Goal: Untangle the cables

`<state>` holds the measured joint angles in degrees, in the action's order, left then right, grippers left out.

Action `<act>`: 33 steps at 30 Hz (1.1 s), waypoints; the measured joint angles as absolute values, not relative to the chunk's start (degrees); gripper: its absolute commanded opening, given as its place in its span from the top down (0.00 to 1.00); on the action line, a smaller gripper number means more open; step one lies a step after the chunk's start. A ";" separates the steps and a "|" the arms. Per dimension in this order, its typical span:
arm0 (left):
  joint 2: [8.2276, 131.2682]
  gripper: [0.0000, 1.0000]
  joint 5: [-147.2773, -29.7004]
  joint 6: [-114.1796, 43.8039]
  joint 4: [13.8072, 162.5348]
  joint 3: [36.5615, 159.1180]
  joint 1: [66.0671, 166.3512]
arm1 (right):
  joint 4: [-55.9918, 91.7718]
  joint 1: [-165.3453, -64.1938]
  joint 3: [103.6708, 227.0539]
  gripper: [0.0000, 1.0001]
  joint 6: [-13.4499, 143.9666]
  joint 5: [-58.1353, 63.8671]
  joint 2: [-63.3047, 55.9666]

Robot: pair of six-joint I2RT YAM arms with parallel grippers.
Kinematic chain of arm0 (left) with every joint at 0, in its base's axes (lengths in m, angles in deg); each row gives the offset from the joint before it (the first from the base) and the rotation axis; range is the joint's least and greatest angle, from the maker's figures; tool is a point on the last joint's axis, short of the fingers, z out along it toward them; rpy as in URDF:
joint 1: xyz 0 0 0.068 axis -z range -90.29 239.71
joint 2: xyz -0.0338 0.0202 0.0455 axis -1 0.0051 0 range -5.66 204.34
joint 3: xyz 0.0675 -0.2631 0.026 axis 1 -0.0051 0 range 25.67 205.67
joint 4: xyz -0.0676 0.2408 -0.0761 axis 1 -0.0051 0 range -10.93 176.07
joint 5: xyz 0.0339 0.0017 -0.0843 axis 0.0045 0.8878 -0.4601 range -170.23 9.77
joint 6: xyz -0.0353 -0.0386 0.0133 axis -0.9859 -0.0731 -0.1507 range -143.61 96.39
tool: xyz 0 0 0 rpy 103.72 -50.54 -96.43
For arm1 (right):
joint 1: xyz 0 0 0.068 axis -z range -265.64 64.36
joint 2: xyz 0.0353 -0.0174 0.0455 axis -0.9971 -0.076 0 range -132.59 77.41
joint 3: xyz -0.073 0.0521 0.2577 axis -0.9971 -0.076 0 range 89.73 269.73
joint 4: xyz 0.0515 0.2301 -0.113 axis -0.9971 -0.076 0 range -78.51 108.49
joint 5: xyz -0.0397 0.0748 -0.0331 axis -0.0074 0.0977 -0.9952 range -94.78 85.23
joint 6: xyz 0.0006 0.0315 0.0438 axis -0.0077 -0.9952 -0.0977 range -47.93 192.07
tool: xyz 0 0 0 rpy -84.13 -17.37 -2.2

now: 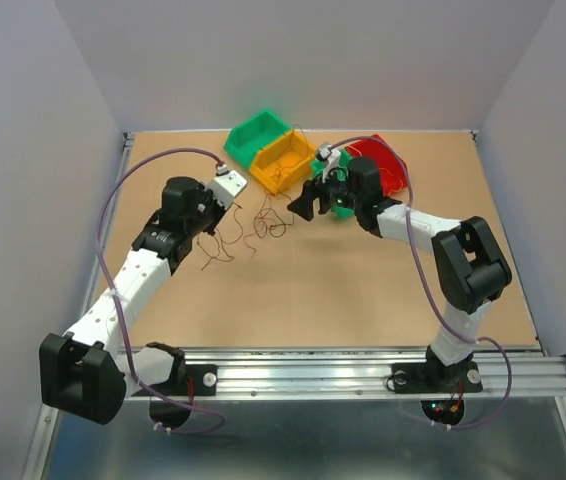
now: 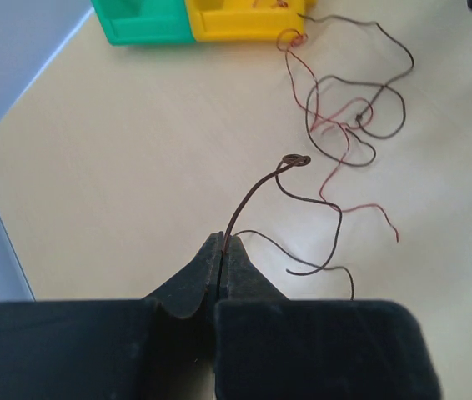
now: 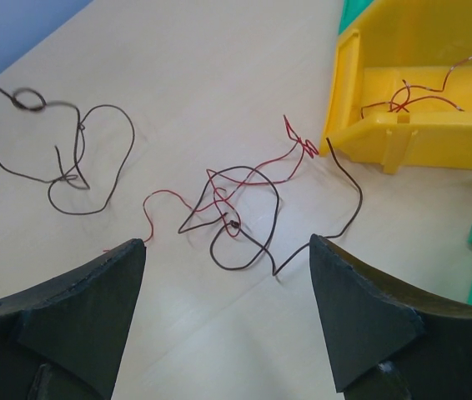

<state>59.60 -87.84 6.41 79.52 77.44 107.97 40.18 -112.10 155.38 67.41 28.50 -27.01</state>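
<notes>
The cables lie as thin loose strands near the table's middle point(image 1: 263, 225). My left gripper point(image 2: 223, 243) is shut on one end of a dark brown wire point(image 2: 257, 187) that rises to a small loop, apart from the tangle; it also shows in the top view point(image 1: 206, 222). A tangle of red and dark brown wires point(image 2: 344, 125) lies farther off, toward the yellow bin. My right gripper point(image 3: 223, 250) is open and empty, its jaws wide, just short of that tangle point(image 3: 232, 208). The held brown wire point(image 3: 77, 158) curls at the left of the right wrist view.
A green bin point(image 1: 258, 135), a yellow bin point(image 1: 281, 160) holding more red wire point(image 3: 411, 96), and a red bin point(image 1: 383, 160) stand at the back. Another green bin point(image 1: 341, 205) sits under the right wrist. Grey walls enclose the table.
</notes>
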 measured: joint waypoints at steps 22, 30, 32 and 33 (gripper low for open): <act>77.10 0.32 -97.00 24.14 67.59 72.91 106.73 | 39.46 -112.36 155.86 0.16 68.89 27.67 -26.99; 77.21 0.32 -99.60 26.56 65.16 73.18 106.00 | 39.44 -112.36 155.86 0.16 69.09 27.26 -26.99; 77.45 0.32 -99.80 27.24 64.51 73.44 105.76 | 39.39 -112.36 155.86 0.16 69.13 27.17 -26.99; 77.63 0.33 -99.87 27.57 64.11 73.61 105.70 | 39.33 -112.36 155.86 0.16 69.16 27.17 -26.99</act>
<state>77.63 -99.87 27.57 64.11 73.61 105.70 39.33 -112.36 155.86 69.16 27.17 -26.99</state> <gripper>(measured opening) 0.680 0.843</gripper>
